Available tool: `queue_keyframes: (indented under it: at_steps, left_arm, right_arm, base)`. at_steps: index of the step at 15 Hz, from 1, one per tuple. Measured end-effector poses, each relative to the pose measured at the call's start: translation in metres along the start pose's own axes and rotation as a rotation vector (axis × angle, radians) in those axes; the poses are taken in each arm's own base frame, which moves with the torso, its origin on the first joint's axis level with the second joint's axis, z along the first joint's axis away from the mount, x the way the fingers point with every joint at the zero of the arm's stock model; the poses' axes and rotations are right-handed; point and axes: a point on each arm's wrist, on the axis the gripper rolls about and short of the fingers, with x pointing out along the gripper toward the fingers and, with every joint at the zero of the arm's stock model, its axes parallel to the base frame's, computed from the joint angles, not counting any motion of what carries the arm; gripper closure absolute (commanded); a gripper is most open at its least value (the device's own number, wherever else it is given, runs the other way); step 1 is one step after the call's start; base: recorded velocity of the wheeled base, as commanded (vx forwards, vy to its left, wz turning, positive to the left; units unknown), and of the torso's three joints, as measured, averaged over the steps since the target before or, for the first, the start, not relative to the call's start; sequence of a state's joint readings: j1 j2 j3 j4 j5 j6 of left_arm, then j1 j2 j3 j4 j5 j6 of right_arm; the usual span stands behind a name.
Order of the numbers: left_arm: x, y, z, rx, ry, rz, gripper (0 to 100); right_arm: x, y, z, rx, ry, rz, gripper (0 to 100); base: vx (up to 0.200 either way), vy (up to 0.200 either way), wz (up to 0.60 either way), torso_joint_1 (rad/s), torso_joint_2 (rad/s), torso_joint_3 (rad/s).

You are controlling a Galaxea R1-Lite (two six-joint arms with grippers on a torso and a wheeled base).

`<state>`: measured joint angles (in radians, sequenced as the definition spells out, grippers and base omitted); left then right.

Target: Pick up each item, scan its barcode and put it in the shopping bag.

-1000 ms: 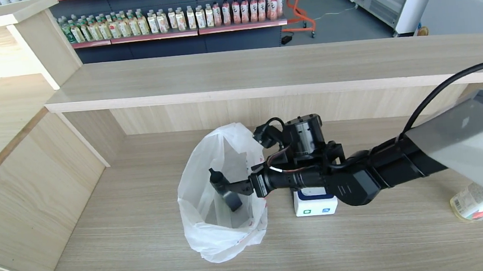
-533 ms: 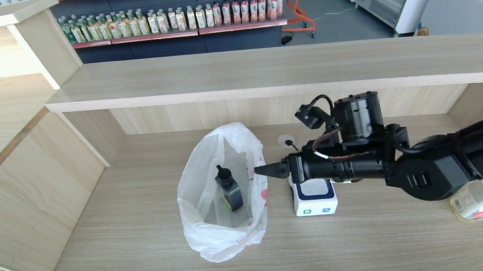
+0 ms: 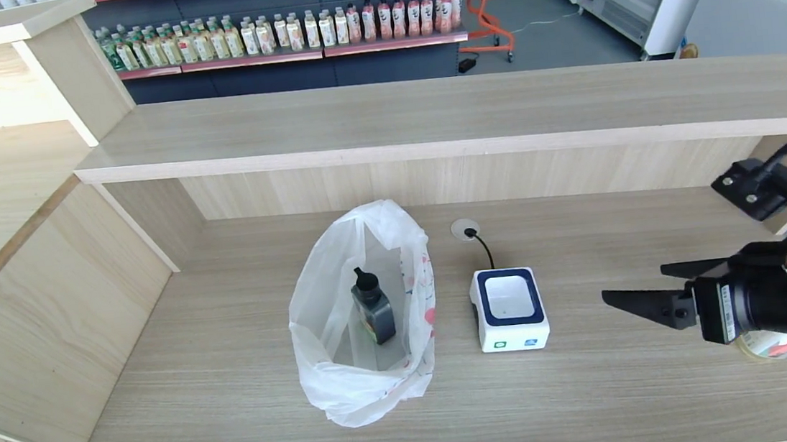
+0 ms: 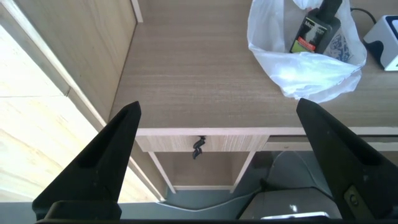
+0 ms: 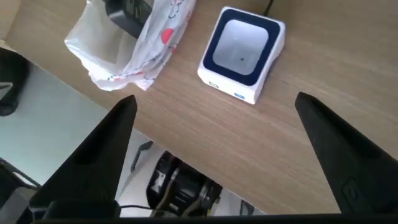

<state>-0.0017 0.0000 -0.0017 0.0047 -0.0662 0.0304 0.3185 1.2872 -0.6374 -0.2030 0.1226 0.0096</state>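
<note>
The white plastic shopping bag [image 3: 350, 369] stands open on the counter, left of centre. Upright inside it is a dark bottle [image 3: 374, 315] with a black cap. The white-and-blue barcode scanner [image 3: 510, 308] sits just right of the bag. My right gripper [image 3: 632, 282] hangs open and empty over the counter, well right of the scanner. Under that arm lies a pale yellow drink bottle [image 3: 773, 343], mostly hidden. The right wrist view shows the scanner [image 5: 242, 53] and bag [image 5: 118, 46] beyond the right gripper [image 5: 216, 99]. My left gripper [image 4: 219, 104] is open, held above and back from the counter's front edge, with the bag [image 4: 305, 62] ahead.
A raised wooden ledge [image 3: 441, 112] runs along the back of the counter, and a wooden side wall [image 3: 48, 312] closes the left. The scanner cable [image 3: 483, 248] runs to a grommet behind it. Shelves of drinks stand in the room behind.
My right gripper has let go of the dark bottle inside the bag, then drawn back out and far to the right. The bottle now stands in the bag.
</note>
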Motion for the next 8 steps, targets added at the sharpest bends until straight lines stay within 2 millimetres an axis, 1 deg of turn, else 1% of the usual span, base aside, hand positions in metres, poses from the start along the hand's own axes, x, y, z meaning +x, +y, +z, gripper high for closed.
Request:
queue_keyframes:
  at_steps: [2, 4, 6, 8]
  left_arm:
    - [0.0, 0.0, 0.0, 0.0, 0.0, 0.0, 0]
    - [0.0, 0.0, 0.0, 0.0, 0.0, 0.0, 0]
    - [0.0, 0.0, 0.0, 0.0, 0.0, 0.0, 0]
    - [0.0, 0.0, 0.0, 0.0, 0.0, 0.0, 0]
  right_arm:
    - [-0.026, -0.01, -0.011, 0.024, -0.033, -0.107, 0]
    - [-0.044, -0.016, -0.023, 0.056, -0.057, -0.17, 0]
    - [-0.054, -0.018, -0.026, 0.074, -0.085, -0.199, 0]
    - [-0.059, -0.02, -0.024, 0.08, -0.111, -0.224, 0]
  base:
    - [0.0, 0.0, 0.0, 0.0, 0.0, 0.0]
    - [0.0, 0.0, 0.0, 0.0, 0.0, 0.0]
    - [-0.2, 0.0, 0.0, 0.002, 0.0, 0.002]
    - [-0.2, 0.0, 0.0, 0.015, 0.01, -0.002]
